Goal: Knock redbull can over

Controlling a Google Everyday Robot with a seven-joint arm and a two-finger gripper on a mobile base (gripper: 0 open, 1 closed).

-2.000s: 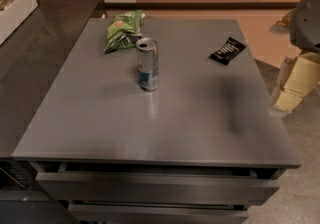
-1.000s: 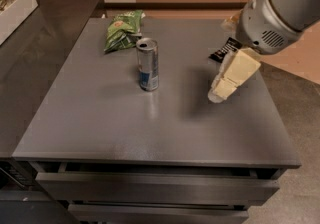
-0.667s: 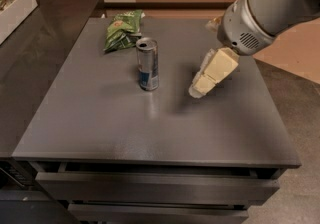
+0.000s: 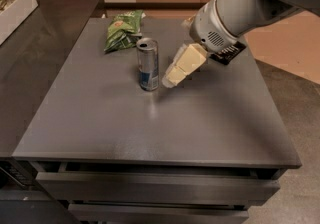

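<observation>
The redbull can (image 4: 148, 64) stands upright near the middle of the grey table (image 4: 150, 128), silver with a blue lower band and an open pull-tab top. My gripper (image 4: 170, 81), cream-coloured on a grey arm reaching in from the upper right, hovers just right of the can at about the height of its top, a small gap away.
A green snack bag (image 4: 121, 29) lies behind the can at the table's back. A small black wrapper (image 4: 230, 53) lies at the back right, partly hidden by my arm. A dark counter (image 4: 35, 43) adjoins on the left, with a white tray (image 4: 15, 8) on it.
My arm has swept in from the right edge of the table to the left, bringing the gripper close beside the can. The can has not moved.
</observation>
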